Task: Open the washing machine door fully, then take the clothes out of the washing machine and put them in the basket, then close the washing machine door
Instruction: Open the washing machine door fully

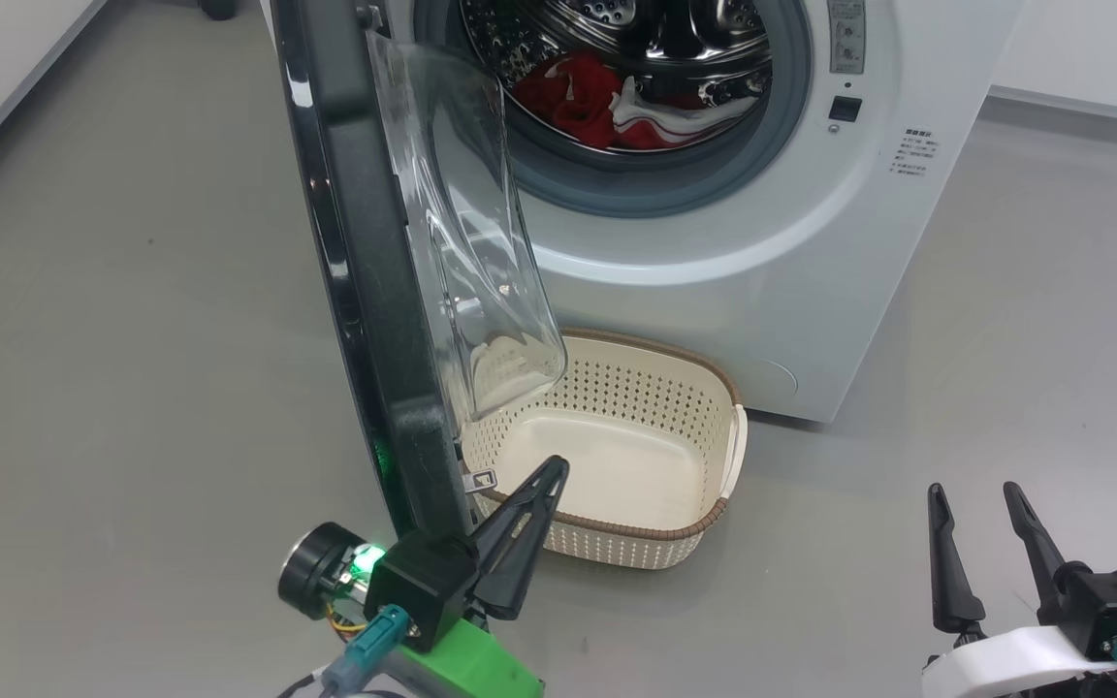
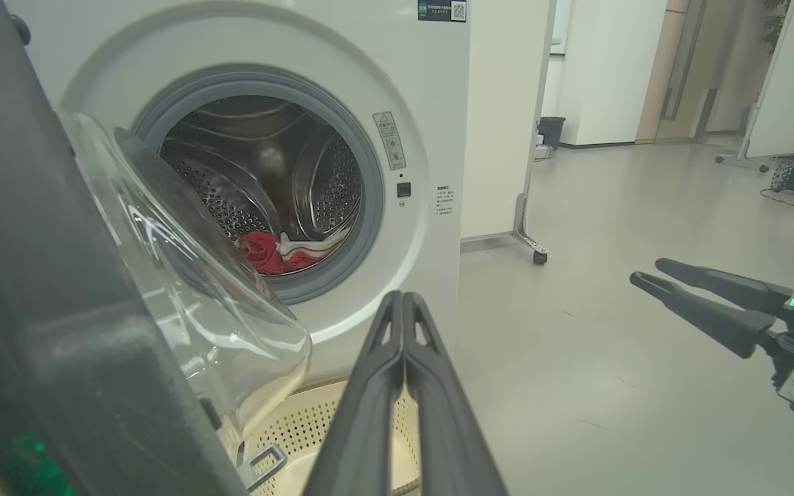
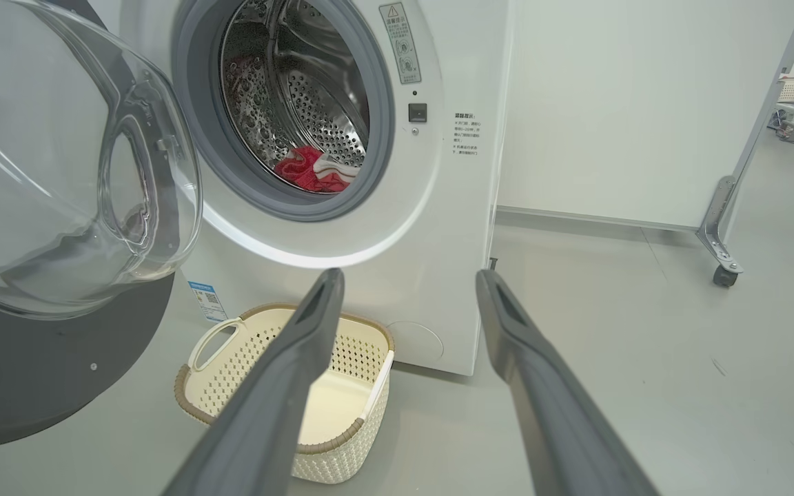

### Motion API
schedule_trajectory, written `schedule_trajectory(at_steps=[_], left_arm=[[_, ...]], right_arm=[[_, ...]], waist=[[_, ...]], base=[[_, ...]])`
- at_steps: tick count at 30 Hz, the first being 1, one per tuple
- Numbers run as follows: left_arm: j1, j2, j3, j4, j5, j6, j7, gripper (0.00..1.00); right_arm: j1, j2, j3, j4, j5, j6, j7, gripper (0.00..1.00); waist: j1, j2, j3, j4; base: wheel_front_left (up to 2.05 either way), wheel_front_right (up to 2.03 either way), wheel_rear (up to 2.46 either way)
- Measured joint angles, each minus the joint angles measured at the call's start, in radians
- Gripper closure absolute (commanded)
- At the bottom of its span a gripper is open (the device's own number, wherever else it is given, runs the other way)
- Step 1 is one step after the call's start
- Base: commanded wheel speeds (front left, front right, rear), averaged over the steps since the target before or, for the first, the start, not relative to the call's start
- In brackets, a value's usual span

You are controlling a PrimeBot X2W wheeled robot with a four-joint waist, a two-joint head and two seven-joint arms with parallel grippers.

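Fingers (image 2: 373, 386) of left gripper (image 2: 404, 297) pressed together, empty, just right of near edge of washing machine door (image 1: 365, 291); right gripper (image 1: 973, 496) spread, empty. Door open. Clothes (image 1: 597, 102) in far drum (image 1: 617, 29); basket (image 1: 617, 531) on floor (image 1: 132, 291) below.

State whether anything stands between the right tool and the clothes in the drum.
Nothing visible does. The open right tool faces the open mouth of the washing machine with the clothes in plain sight; the washing machine door stands off to the left.
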Motion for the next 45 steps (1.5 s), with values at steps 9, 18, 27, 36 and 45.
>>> schedule_trajectory(at_steps=[9,18,27,36,45], left_arm=[[0.0,0.008,0.053,0.042,0.005,0.037,0.001,1.0],[0.0,0.011,0.095,0.075,0.004,0.062,0.0,1.0],[0.0,0.011,0.116,0.092,0.003,0.067,-0.009,1.0],[0.0,0.01,0.123,0.102,0.003,0.075,-0.02,1.0],[0.003,0.01,0.152,0.11,0.003,0.088,-0.029,1.0]], right_arm=[[0.0,0.004,-0.017,0.0,0.0,0.01,0.0,0.0],[-0.001,0.01,-0.024,0.001,-0.004,0.021,0.0,0.0],[-0.002,0.012,-0.04,0.003,-0.005,0.025,0.0,0.0],[-0.001,0.013,-0.06,0.007,-0.006,0.034,0.0,0.0],[-0.001,0.016,-0.064,0.007,-0.007,0.041,0.0,0.0]], waist=[[0.0,0.0,0.011,0.003],[0.0,0.0,0.019,0.008],[0.0,0.0,0.022,0.012],[0.0,0.0,0.02,0.034],[0.0,0.0,0.019,0.07]], base=[[0.0,0.0,0.0],[0.0,0.0,0.0],[0.0,0.0,0.0],[0.0,0.0,0.0],[0.0,0.0,0.0]])
